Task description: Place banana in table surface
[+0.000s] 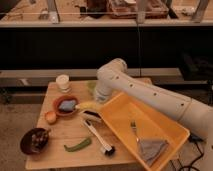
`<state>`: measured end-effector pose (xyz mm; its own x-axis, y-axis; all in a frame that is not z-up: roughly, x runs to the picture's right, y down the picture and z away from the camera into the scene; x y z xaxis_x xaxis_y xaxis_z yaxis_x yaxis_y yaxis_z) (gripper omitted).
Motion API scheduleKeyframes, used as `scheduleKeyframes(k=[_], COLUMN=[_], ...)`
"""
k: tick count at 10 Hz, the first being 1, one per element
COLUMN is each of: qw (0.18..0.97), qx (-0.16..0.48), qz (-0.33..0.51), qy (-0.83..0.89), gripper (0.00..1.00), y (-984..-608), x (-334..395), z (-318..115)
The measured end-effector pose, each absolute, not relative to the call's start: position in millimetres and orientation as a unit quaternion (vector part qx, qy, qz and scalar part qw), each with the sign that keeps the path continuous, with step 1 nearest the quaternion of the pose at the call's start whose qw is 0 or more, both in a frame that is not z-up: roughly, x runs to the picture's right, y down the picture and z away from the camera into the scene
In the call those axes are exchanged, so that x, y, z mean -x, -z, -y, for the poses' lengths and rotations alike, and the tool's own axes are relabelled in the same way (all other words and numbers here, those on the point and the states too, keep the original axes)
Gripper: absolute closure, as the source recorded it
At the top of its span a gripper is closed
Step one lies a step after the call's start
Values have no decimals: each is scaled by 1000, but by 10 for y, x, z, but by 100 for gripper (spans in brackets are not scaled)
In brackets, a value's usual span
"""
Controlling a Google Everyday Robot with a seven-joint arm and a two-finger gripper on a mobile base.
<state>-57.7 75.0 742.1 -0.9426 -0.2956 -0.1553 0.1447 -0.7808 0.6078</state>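
Note:
The banana (89, 105) is pale yellow and stubby. It sits at the tip of my gripper (98, 102), over the table surface (60, 131), between the red-brown bowl and the tray's left corner. The gripper is shut on the banana. My white arm (150, 95) reaches in from the right across the yellow tray, and its wrist hides most of the fingers. I cannot tell whether the banana touches the wood.
The yellow tray (165, 120) at the right holds a fork (134, 129) and a grey cloth (151, 149). On the table are a white cup (63, 82), a green bowl (91, 87), a red-brown bowl (66, 105), an orange fruit (50, 117), a dark bowl (35, 140), a green vegetable (78, 145) and a black brush (97, 132).

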Motion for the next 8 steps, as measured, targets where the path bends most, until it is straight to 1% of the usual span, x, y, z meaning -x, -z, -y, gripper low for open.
scheduleKeyframes(k=[3, 4, 8], qw=[75, 70, 76], qx=[-123, -118, -112], qz=[311, 318, 338], qy=[939, 938, 931], gripper=[96, 96, 96], y=[-7203, -7201, -7540], x=[889, 917, 1054], z=[-919, -1045, -1512])
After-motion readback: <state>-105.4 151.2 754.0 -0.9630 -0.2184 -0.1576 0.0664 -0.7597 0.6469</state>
